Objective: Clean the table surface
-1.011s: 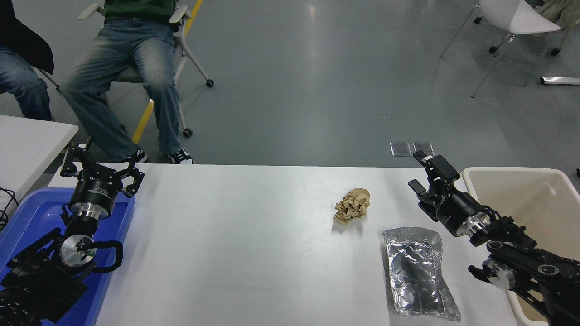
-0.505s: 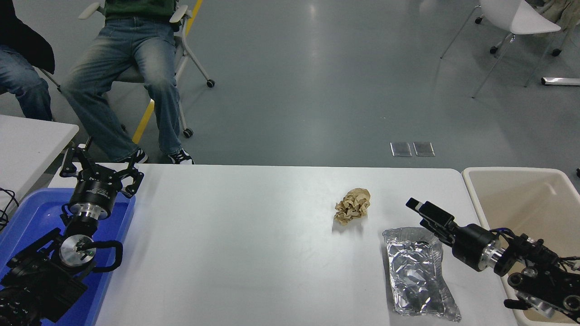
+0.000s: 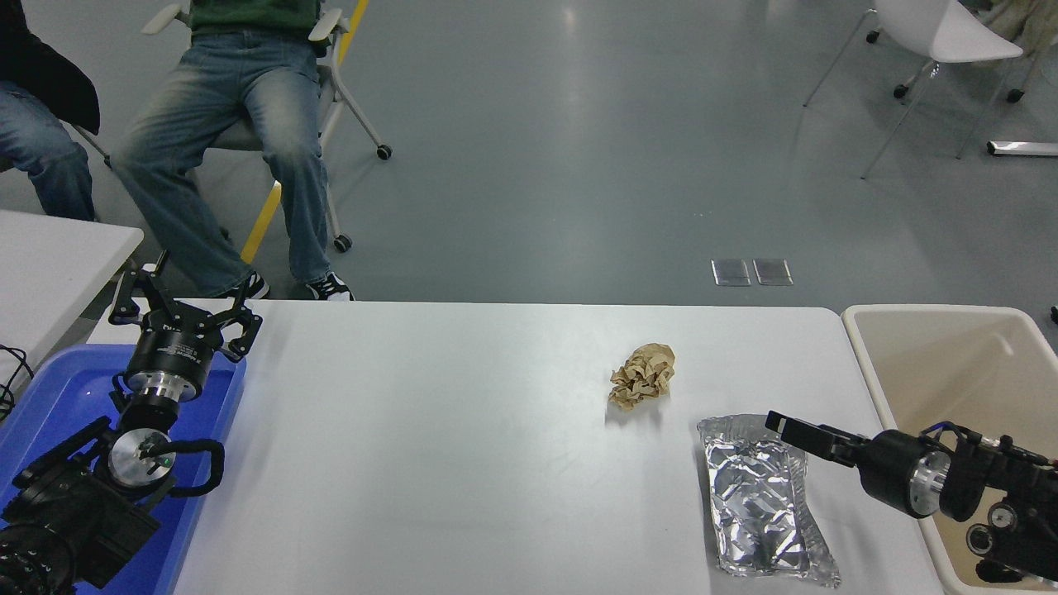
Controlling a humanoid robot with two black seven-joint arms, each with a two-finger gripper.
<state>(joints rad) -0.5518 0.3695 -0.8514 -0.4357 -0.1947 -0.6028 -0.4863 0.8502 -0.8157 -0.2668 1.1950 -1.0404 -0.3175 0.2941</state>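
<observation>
Table surface (image 3: 430, 463) wide bare leftward; right gripper (image 3: 785, 426) over foil pouch (image 3: 764, 496), jaws' state unclear.

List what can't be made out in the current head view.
- Right gripper: seen edge-on over the foil pouch; open or shut unclear, contact unclear.
- Beige bin: cut off by the right edge; the right arm hides its near part.
- Blue tray: near part hidden by the parked left gripper and arm.
- Seated people: cut off at the top edge.

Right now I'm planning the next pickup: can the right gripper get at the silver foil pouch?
Probably yes. The right gripper hangs at the foil pouch's far right corner, with nothing between them; the crumpled brown paper lies apart.
</observation>
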